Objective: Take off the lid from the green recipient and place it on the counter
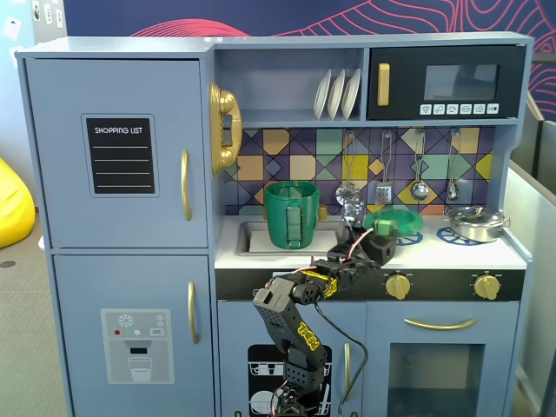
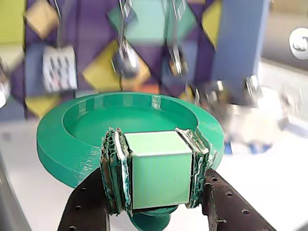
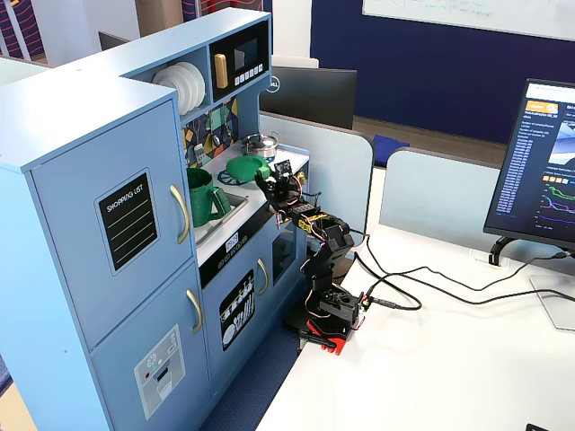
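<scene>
Fingers of the gripper (image 2: pixel 157 166) are clamped on the square light-green knob (image 2: pixel 155 168) of the lid (image 2: pixel 72 139), one padded finger (image 2: pixel 114 173) pressed against each side of the block, as the wrist view shows. That lid hangs from the grip with its hollow, rimmed face turned toward the wrist camera, the disc spreading out just beyond the fingers. In a fixed view the gripper (image 1: pixel 382 228) holds the lid (image 1: pixel 401 217) tilted above the white counter (image 1: pixel 434 253); whether its lower edge touches the worktop cannot be told. Left of the gripper in that view stands the green recipient (image 1: pixel 292 214), open-topped, its ribbed strap handle facing forward, at the sink (image 1: pixel 252 236). Right of the gripper, beyond the lid, a steel pan (image 1: pixel 477 223) rests on a blue burner ring (image 1: pixel 447 234). Behind the lid, metal utensils (image 1: pixel 420 188) hang against the patterned backsplash. In another fixed view the arm (image 3: pixel 314 242) reaches up from its base (image 3: pixel 331 321) on a white desk (image 3: pixel 449 359).
</scene>
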Robot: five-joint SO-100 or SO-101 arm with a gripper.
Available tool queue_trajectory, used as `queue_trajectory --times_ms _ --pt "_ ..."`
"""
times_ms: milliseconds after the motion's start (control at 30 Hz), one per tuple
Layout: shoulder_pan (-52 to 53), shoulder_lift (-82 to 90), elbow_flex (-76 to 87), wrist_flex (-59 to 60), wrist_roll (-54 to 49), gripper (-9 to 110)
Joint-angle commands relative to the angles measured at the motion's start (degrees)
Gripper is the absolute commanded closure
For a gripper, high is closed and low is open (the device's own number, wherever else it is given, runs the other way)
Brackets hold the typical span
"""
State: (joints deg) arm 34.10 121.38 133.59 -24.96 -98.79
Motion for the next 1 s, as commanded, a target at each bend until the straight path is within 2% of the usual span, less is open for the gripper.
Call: queue_trajectory --times_ms 0,500,533,633,733,967 --pt "0.5 0.3 0.3 -2.6 -0.9 101" --pt "0.3 0.1 3.9 -3.6 0.7 101" --pt "0.3 0.1 3.8 -4.3 2.3 99" --pt "0.8 0.2 3.2 -5.9 6.2 78" --pt "1.8 0.3 2.6 -6.7 7.2 66" --pt "1.8 0.8 0.0 -6.9 6.5 63"
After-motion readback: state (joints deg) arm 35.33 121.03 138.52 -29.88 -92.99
